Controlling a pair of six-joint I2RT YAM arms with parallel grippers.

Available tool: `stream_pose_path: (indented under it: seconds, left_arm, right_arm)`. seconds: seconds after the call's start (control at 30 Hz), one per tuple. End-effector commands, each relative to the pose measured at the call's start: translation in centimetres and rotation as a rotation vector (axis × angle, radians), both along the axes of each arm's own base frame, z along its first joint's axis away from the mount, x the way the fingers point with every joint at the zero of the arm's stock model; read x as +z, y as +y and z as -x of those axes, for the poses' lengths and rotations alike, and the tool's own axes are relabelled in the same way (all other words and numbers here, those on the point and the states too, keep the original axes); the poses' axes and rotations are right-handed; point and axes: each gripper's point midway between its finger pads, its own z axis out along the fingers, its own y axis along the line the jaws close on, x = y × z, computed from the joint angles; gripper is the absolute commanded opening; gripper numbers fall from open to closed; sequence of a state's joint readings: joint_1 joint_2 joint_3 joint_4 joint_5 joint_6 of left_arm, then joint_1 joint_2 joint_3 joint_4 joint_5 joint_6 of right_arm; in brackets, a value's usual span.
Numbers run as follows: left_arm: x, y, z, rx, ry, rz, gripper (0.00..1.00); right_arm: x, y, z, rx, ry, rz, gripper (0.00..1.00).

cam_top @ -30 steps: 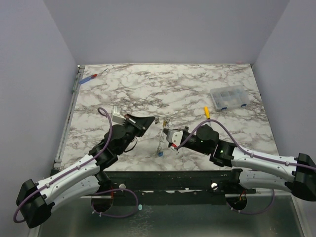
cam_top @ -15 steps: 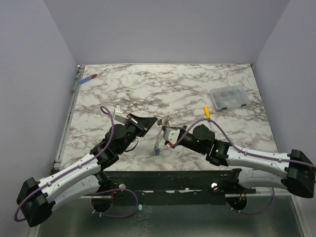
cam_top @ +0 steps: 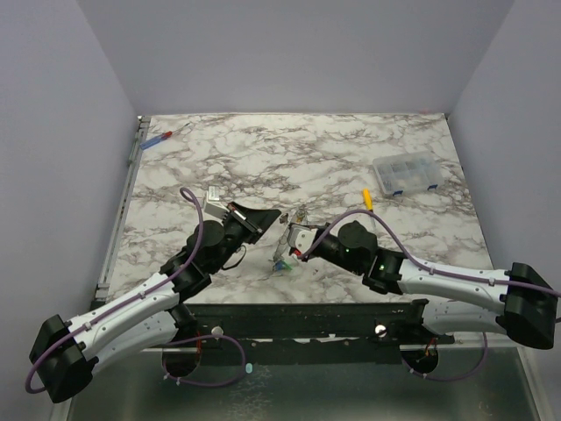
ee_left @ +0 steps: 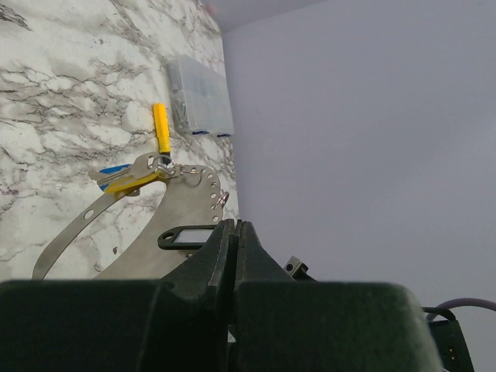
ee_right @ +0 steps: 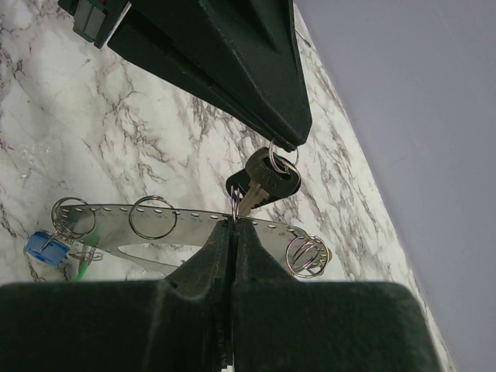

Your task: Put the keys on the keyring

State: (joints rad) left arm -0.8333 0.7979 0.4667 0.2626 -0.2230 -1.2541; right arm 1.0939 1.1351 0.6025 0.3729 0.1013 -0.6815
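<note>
The keyring (ee_right: 186,220) is a silver curved band with a row of holes, held up off the table between both arms and carrying small split rings. My right gripper (ee_right: 233,223) is shut on its rim. My left gripper (cam_top: 273,213) is shut on a small ring holding a black-headed key (ee_right: 267,180) just above that rim. Keys with blue (ee_right: 43,248) and green (ee_right: 81,267) caps hang at the band's low end (cam_top: 280,263). In the left wrist view, yellow- and blue-capped keys (ee_left: 128,180) sit at the band's (ee_left: 167,213) far end, and a black tag (ee_left: 190,237) lies near my left gripper (ee_left: 235,225).
A clear compartment box (cam_top: 405,173) stands at the right of the marble table, with a yellow-handled screwdriver (cam_top: 367,198) beside it. A red-and-blue screwdriver (cam_top: 158,139) lies at the far left corner. Purple walls close in the table on three sides.
My right gripper has moved a little away from me and slightly down. The hanging keys have swung up, and the green cap now shows.
</note>
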Motion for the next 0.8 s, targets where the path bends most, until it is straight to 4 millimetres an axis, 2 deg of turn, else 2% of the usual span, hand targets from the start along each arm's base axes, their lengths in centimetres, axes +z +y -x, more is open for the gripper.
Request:
stream_pose_path:
  seconds: [0.0, 0.77]
  left_arm:
    - [0.57, -0.70, 0.52, -0.045, -0.027, 0.002, 0.00]
    - [-0.12, -1.51, 0.57, -0.078, -0.023, -0.021, 0.00]
  right_arm:
    - [2.93, 0.45, -0.72, -0.037, -0.039, -0.079, 0.00]
    - [3.28, 0.23, -0.80, -0.045, -0.042, -0.070, 0.01]
